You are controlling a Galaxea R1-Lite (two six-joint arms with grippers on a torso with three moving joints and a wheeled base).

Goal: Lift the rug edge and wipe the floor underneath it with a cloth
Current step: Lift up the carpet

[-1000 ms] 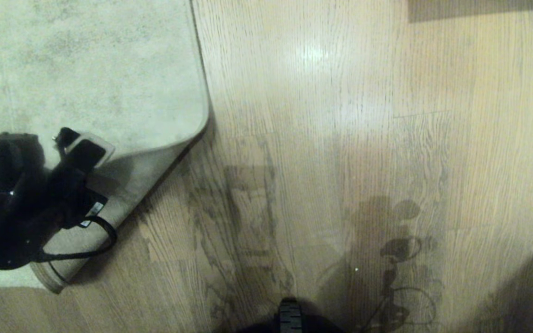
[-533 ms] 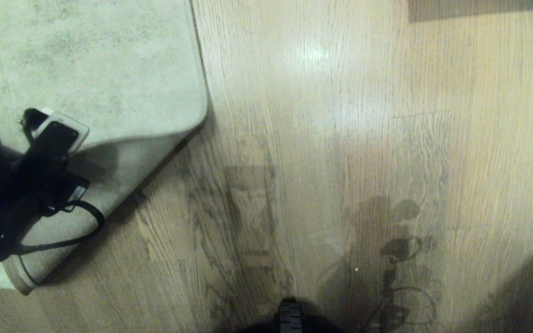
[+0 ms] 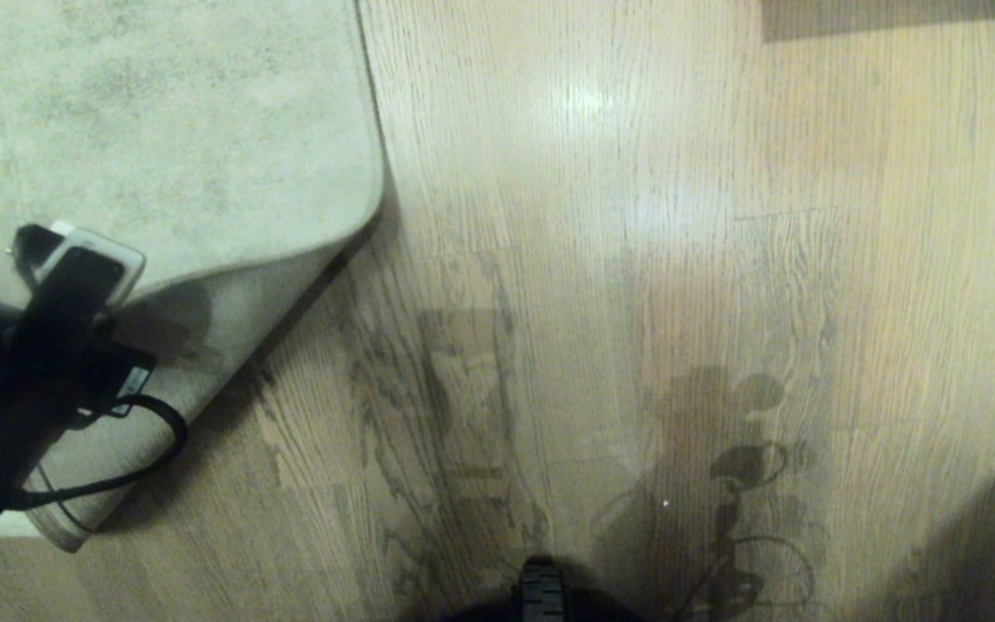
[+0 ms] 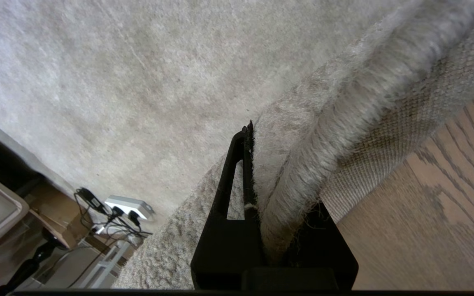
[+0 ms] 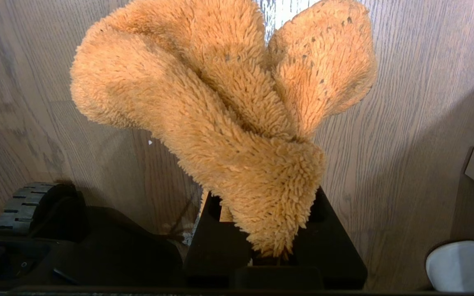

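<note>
The left tool point(image 4: 276, 193) is clamped tight on the rug edge point(image 4: 344, 123), its dark fingers point(image 4: 231, 181) pinching the pile and the woven backing between them. In the head view this left tool point(image 3: 74, 268) sits at the far left, over the turned-back corner of the rug point(image 3: 161, 112), with a black cable point(image 3: 117, 466) looping off its wrist. The gripped corner is folded up and over — its beige backing faces up, and a thin dark trim runs along its border near the lower left. Beside the fold, the floor point(image 3: 636, 259) lies bare: light wood-grain planks with a soft glare near the top and blotchy grey shadows of the robot toward the bottom. Beyond the rug, the left wrist view shows a white power strip point(image 4: 130, 205) with dark plugs and tangled cords. The right tool point(image 5: 274, 246) is out of the head view; its own wrist view shows it closed on the cloth point(image 5: 220, 115) — a fluffy orange rag that bunches out from between the fingers and hangs above the floor planks, not touching them as far as can be told. Part of the robot's dark base with a ribbed wheel point(image 5: 19, 205) lies next to it.
</note>
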